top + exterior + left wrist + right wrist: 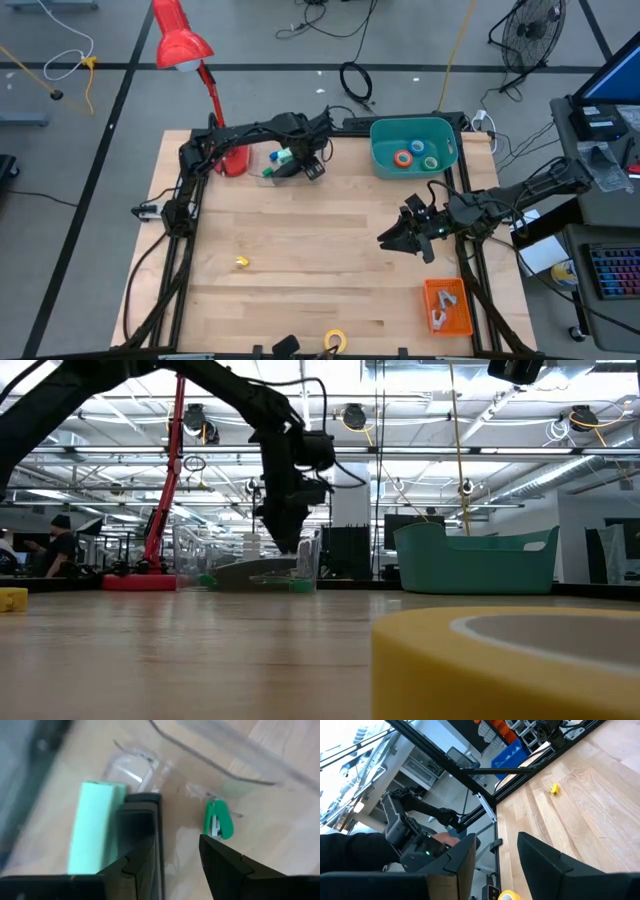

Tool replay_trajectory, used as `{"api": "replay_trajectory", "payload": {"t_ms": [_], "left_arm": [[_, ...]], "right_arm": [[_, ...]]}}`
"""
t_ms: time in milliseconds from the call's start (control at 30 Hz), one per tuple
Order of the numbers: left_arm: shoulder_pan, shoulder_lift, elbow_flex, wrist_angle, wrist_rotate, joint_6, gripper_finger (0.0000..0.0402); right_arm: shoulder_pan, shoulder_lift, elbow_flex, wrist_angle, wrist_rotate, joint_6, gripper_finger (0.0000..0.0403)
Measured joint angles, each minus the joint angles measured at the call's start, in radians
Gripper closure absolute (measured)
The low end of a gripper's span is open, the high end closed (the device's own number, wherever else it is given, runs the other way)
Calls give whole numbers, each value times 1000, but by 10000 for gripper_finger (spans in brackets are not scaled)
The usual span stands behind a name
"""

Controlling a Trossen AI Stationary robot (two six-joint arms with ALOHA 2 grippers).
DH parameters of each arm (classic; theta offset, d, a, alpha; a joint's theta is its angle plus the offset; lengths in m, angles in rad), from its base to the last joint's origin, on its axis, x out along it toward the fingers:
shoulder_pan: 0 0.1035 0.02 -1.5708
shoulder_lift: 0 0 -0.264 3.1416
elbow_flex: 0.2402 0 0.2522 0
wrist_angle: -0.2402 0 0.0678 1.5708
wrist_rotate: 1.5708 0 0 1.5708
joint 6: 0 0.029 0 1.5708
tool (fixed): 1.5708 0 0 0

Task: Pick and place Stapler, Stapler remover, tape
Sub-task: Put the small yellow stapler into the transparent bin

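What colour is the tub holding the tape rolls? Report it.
Teal; the tub shows best in the high view, with tape rolls inside.

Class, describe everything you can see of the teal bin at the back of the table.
The teal bin is a rounded, plastic-looking tub with raised ends, standing upright and open-topped near the table's back right corner. Inside lie three tape rolls: orange, blue and green. No hand touches it.
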Motion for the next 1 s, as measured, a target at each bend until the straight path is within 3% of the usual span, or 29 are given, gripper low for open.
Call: {"api": "replay_trajectory", "payload": {"t_ms": [300,567,767,1000], "left_arm": [[24,-109,1,9,5,-13,243],[10,-188,1,-154,165,-60,281],[-100,-208,1,-393,250,-75,307],[-328,-208,1,-504,209,-199,294]], "right_arm": [[-8,0,0,0,0,-11,264],[-15,0,1,0,-3,-19,264],[-16,0,1,0,-3,-35,264],[-15,0,1,-1,-5,-42,264]]}}
